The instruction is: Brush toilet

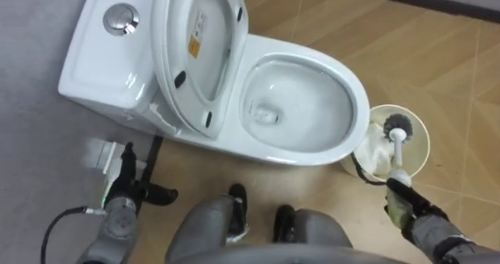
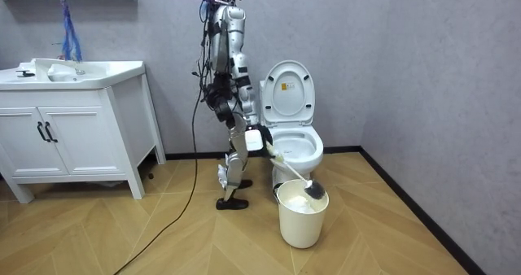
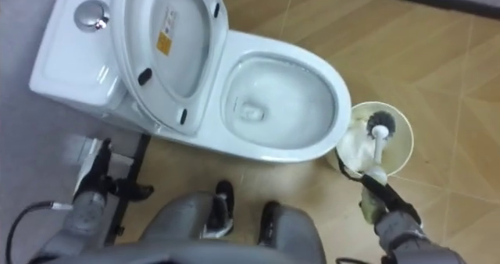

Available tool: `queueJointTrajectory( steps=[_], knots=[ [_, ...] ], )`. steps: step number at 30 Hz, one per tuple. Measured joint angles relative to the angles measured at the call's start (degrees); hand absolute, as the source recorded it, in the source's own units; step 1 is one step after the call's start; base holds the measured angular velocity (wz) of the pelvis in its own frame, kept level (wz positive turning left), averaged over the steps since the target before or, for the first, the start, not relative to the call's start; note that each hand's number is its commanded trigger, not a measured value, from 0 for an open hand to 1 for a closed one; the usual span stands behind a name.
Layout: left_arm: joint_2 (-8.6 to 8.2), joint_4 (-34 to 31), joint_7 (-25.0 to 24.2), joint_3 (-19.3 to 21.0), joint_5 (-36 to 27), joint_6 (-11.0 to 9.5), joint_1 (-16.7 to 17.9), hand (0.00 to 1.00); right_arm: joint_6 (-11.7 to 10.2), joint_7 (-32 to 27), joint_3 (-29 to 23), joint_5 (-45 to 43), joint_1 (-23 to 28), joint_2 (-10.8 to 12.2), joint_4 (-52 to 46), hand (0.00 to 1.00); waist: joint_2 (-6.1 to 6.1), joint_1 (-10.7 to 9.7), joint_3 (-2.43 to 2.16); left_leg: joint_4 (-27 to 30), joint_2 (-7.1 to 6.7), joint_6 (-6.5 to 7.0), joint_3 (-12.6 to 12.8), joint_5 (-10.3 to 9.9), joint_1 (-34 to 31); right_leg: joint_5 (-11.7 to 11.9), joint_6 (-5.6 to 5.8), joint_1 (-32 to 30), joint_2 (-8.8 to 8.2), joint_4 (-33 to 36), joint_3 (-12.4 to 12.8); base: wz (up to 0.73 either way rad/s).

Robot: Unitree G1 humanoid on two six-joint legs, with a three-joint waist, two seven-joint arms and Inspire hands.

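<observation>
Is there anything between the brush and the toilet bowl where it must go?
Nothing visible blocks it. The right hand holds the brush, whose head sits in the bucket beside the bowl. The lid is raised and the bowl is open; the brush only has to clear the bucket's rim.

Readable text: none that I can make out from here.
Lid sticker (image 1: 195, 37): I see a white-and-yellow label on the inner face of the raised toilet lid (image 1: 205, 80); its print is too small for me to read.
</observation>
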Motion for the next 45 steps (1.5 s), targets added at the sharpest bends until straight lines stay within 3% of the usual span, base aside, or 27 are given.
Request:
queueJointTrajectory(
  steps=[5, 12, 17, 20, 29, 32, 35, 41, 45],
  knots=[
    [-0.03, 0.2, -0.3, 1.1, 0.1, -1.4, 2.9, 0.00, -0.6, -1.1, -0.1, -11.0, 2.8, 0.0, -4.7, 1.00, 0.19, 0.0, 0.05, -1.9, 0.12, -0.12, -0.3, -0.1, 3.7, 1.5, 0.28, 5.0, 0.91, -4.9, -0.1, 0.00],
    [-0.41, -0.1, -0.1, 4.2, 0.5, -2.2, 7.7, 0.00, -2.5, -2.1, -0.6, -27.5, 8.5, 0.3, -14.7, 1.00, 0.17, -0.1, -0.27, -5.9, -0.74, -0.34, -0.5, -0.4, 10.2, 2.3, 0.71, 12.2, 0.95, -10.6, -0.2, 0.00],
    [-0.79, -0.6, 0.1, 7.4, 5.2, -3.2, 10.9, 0.00, -3.4, -2.6, -1.1, -37.7, 10.8, 1.0, -20.1, 1.00, -0.35, 0.2, -0.83, -7.4, -0.85, -0.65, -0.4, -0.8, 13.0, 2.7, 0.78, 15.4, 1.17, -12.9, -0.4, -0.02],
    [-1.37, -1.5, 0.1, 9.1, 9.4, -3.2, 12.5, 0.00, -3.7, -2.2, -1.1, -42.8, 13.7, 1.3, -23.7, 1.00, -0.43, 0.3, -0.91, -7.4, -0.82, -0.89, -1.0, -1.4, 14.8, 2.7, 0.77, 17.6, 1.38, -13.3, -1.2, 0.07],
    [-2.37, -21.9, 2.6, 10.1, 22.4, -3.2, 17.1, 0.00, -4.9, 0.2, -1.4, -61.0, 19.3, 1.3, -34.9, 1.00, -0.20, 1.5, -0.89, -6.8, -0.89, -1.04, -2.2, -1.8, 14.9, 2.7, 0.78, 18.9, 1.39, -13.3, -2.9, 0.06],
    [-2.12, -28.0, 3.2, 11.9, 27.0, -3.3, 18.8, 0.00, -7.1, 1.9, -1.4, -62.2, 21.4, 1.3, -35.2, 1.00, -0.44, 1.7, -0.74, -6.1, -1.11, -1.00, -3.2, -1.7, 14.4, 2.7, 0.83, 18.9, 1.39, -13.6, -3.3, 0.17],
    [-2.06, -34.7, 5.5, 12.6, 28.4, -3.5, 19.7, 0.00, -7.5, 2.2, -1.3, -62.2, 23.4, 1.3, -35.1, 1.00, -0.41, 3.1, -0.65, -5.1, -1.31, -0.97, -3.8, -1.7, 13.9, 2.6, 0.85, 19.0, 1.44, -14.4, -3.4, 0.11],
    [-1.79, -43.2, 11.1, 12.5, 34.3, -8.4, 17.6, 0.00, -7.3, 7.9, -1.3, -69.3, 24.6, 1.3, -31.7, 1.00, -0.13, 3.1, -0.75, -5.3, -1.98, -0.72, -4.8, -1.5, 13.8, 2.5, 1.09, 19.1, 1.11, -14.4, -4.6, 0.09],
    [-1.64, -44.1, 12.5, 12.0, 35.8, -9.1, 16.7, 0.00, -7.0, 9.3, -1.1, -72.9, 25.5, 1.3, -27.9, 1.00, -0.38, 2.9, -0.76, -6.2, -1.91, -0.68, -4.1, -1.5, 14.5, 2.5, 1.11, 19.3, 0.92, -14.1, -4.6, -0.07]
  ],
)
